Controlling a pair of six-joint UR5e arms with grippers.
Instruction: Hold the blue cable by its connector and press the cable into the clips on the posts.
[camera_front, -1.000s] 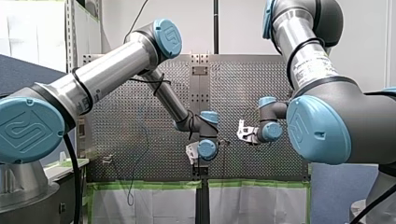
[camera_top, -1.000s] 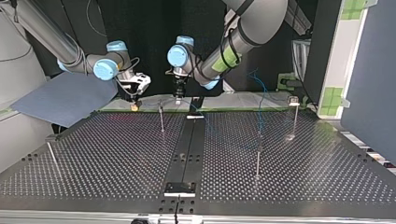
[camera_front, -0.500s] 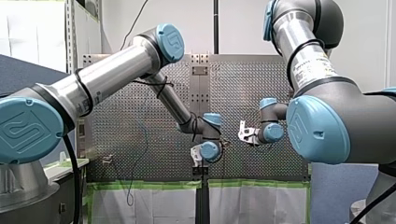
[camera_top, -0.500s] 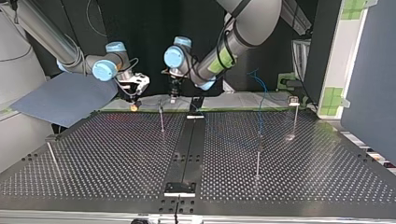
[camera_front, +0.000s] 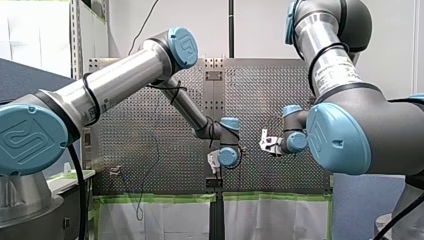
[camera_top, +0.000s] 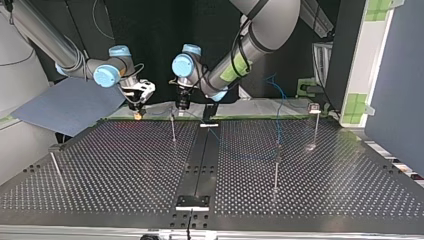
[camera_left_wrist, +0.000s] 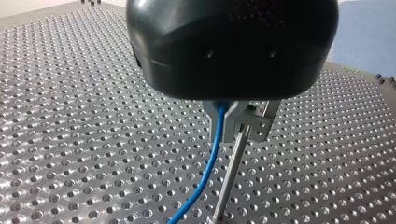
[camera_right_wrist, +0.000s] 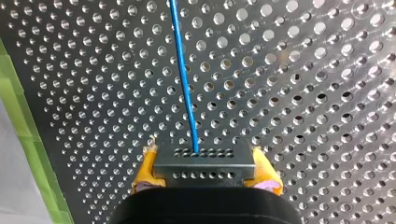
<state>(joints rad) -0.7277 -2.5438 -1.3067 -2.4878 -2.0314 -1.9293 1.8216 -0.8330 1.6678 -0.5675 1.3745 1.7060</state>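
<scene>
Gripping the black connector between its yellow pads, my right tool is clamped on it. The blue cable leaves the connector's face and runs straight ahead of the tool above the perforated desk. In the left wrist view, the metal fingers of my left tool are drawn together on the cable. The cable drops out from between them and hangs just beside a thin post standing under the tool, whose top reaches up to the fingertips. In the top view both tools hang over the desk's far edge. The right tool is at about 11 o'clock of the view and the left tool is near it, at its 3 o'clock, directly above that post. From the left tool the cable trails faintly toward 4 o'clock to a second post near mid-desk, then climbs toward 12 o'clock past the far edge. Two more posts stand well apart, one at the desk's 2 o'clock and one at its 8 o'clock.
</scene>
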